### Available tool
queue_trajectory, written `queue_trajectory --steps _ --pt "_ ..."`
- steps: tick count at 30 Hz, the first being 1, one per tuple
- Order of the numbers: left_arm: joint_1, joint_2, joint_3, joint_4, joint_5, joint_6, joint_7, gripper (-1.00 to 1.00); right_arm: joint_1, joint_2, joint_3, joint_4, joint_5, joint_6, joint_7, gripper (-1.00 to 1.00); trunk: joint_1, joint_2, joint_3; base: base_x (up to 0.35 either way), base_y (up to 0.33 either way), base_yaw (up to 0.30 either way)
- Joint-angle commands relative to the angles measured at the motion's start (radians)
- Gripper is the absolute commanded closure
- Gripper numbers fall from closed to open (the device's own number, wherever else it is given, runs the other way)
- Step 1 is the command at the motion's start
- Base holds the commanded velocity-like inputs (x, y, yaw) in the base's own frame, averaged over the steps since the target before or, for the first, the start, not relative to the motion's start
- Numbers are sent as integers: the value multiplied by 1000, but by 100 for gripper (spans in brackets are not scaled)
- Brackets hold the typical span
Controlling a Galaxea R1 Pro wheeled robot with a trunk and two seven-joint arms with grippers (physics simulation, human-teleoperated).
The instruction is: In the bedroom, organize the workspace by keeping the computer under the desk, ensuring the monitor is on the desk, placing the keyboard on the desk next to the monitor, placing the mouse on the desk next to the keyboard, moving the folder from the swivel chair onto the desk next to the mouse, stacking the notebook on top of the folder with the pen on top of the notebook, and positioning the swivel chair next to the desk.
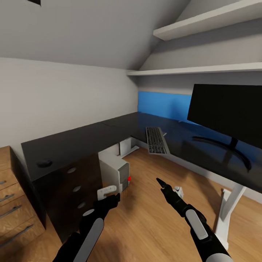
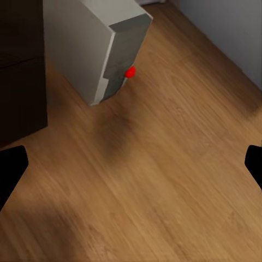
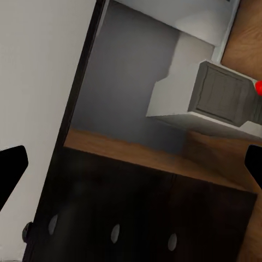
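Note:
The desk (image 1: 91,136) has a glossy black L-shaped top. On its right wing stands the monitor (image 1: 229,112), with the keyboard (image 1: 156,140) lying at the front edge to its left. The mouse (image 1: 44,163) sits on the left wing. Under the desk corner stands the light-grey computer (image 1: 117,171) (image 2: 103,49) (image 3: 218,101), marked with a red dot. My left gripper (image 1: 109,199) (image 2: 131,169) hangs open over the floor near the computer. My right gripper (image 1: 162,183) (image 3: 131,169) is open, facing the drawer unit. The folder, notebook, pen and swivel chair are out of view.
Black drawers with silver knobs (image 1: 76,189) (image 3: 114,233) fill the desk's left end. A wooden chest of drawers (image 1: 11,203) stands at the far left. A white desk leg (image 1: 229,207) is at the right. Wall shelves (image 1: 203,25) hang above. The floor (image 1: 145,225) is wooden.

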Motion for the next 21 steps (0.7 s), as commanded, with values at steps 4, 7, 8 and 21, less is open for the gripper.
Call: queue_trajectory --steps 4,7,8,21 --pt "-1 0 -1 -1 9 2 9 -100 0 1 -4 -1 -7 8 1 -100 0 0 -1 149 -136 268" --pt "-1 0 -1 -1 9 2 9 -100 0 0 -4 0 -6 9 1 -100 0 0 -1 52 -48 185" --pt "-1 0 -1 -1 9 2 10 -100 0 -1 -4 0 -6 9 1 -100 0 0 -1 28 -25 101" --pt "-1 0 -2 6 9 2 9 -100 0 -4 -4 0 -6 9 1 -100 0 0 -1 47 -23 25"
